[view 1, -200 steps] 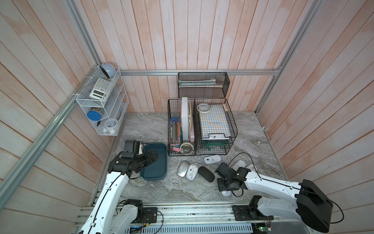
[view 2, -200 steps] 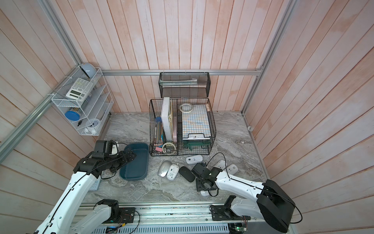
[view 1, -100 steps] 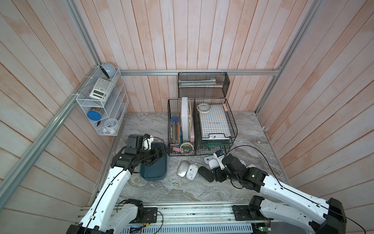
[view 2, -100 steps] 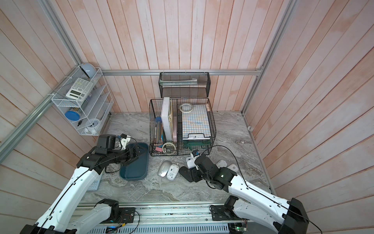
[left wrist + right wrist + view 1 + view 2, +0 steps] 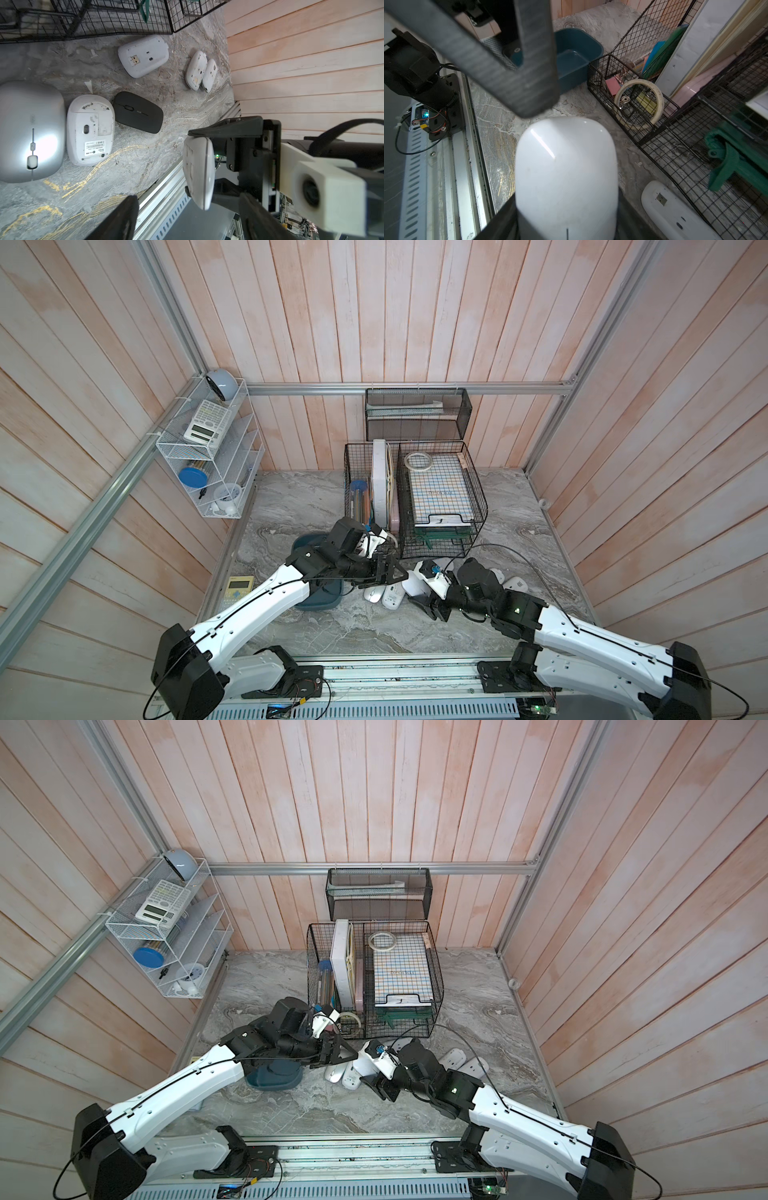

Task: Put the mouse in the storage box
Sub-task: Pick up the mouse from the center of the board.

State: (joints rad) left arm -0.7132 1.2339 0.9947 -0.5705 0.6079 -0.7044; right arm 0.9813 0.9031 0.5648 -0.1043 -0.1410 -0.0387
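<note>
**A:** Right pincer (image 5: 197,162) is clamped on the mouse (image 5: 566,170), a finger on each long side, holding it clear of the bench (image 5: 332,630)

**B:** Which way is it pointing?

**A:** The long axis runs straight out of the grip. The rounded end leads toward the left pincer (image 5: 388,576), and the scroll-wheel end sits back between the fingers

**B:** And the left pincer?

**A:** Jaws apart, right up at that rounded end. One finger hangs just over the tip, and I can't tell if it touches

**B:** Where's the box?

**A:** The box (image 5: 579,60) is on the bench under the left arm, beyond the left pincer. The mouse is outside it, over the loose mice

**B:** Any writing down there?

**A:** The upturned mouse (image 5: 90,129), lying between the silver mouse (image 5: 31,131) and the black mouse (image 5: 138,112), has a label (image 5: 94,150), but the print is too small to read. There's a faint mark on the silver one's back, also illegible
</note>
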